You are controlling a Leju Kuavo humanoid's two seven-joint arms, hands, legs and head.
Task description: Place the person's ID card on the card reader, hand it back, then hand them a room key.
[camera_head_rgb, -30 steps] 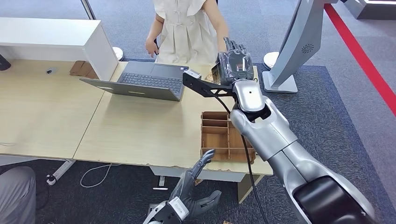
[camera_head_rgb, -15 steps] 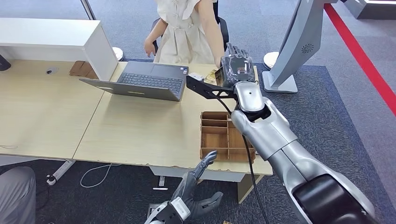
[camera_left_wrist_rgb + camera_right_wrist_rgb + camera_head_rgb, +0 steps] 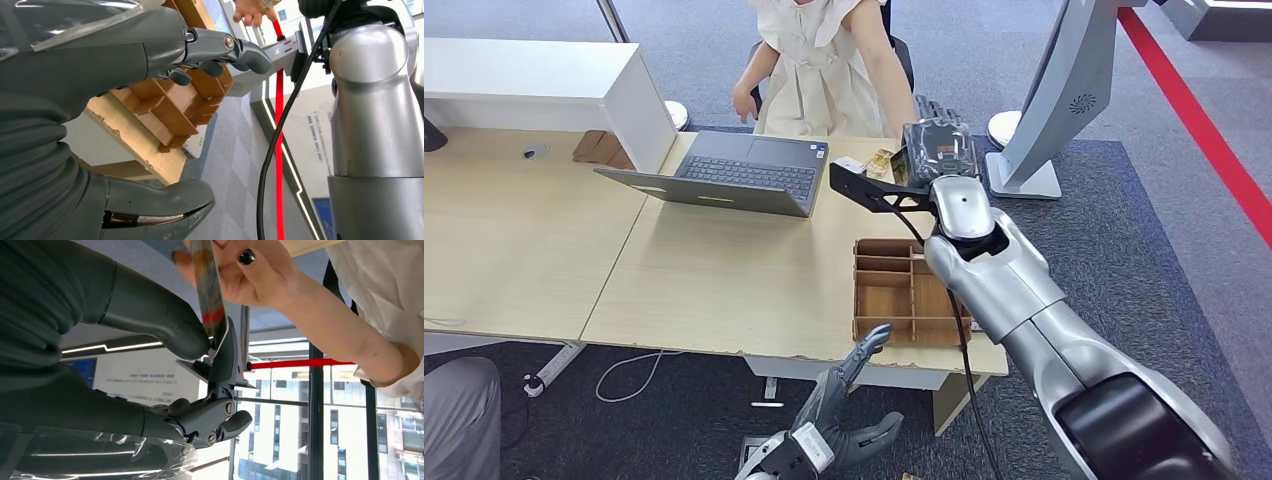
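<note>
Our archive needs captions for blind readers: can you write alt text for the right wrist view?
The robot's right hand pinches a card between thumb and finger while a person's hand with dark nail polish grips the same card's other end.

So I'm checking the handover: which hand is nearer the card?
Right. The right hand pinches the card; the left hand is raised just off the desk's near edge.

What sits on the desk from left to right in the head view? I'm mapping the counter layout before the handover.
White raised counter block → open laptop → wooden divided tray → right hand, raised at the desk's far edge by the person → silver stand on the carpet.
</note>
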